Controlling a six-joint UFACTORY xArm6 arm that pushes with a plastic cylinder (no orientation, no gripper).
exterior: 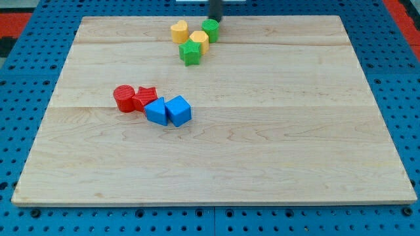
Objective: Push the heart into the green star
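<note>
A: Step? Where's the heart point(179, 31)?
B: Just up-left of the green star point(190, 52), near it. My tip point(214, 19) sits up-right of the star, no gripper fitted.
A: Next?
B: Probably circle behind the heart, push down-right.

Board point(262, 131): pale wood, visible grain, plank seams, smooth matt finish. Blocks look like painted wood or plastic, can't tell which; slight sheen on blue cube point(178, 110), red cylinder point(123, 98) matt-ish. Yellow heart point(179, 31), green star point(190, 52) same solid colour. Blue pegboard point(20, 144) underneath, matt, perforated. My tip point(216, 19): dark, dull.
</note>
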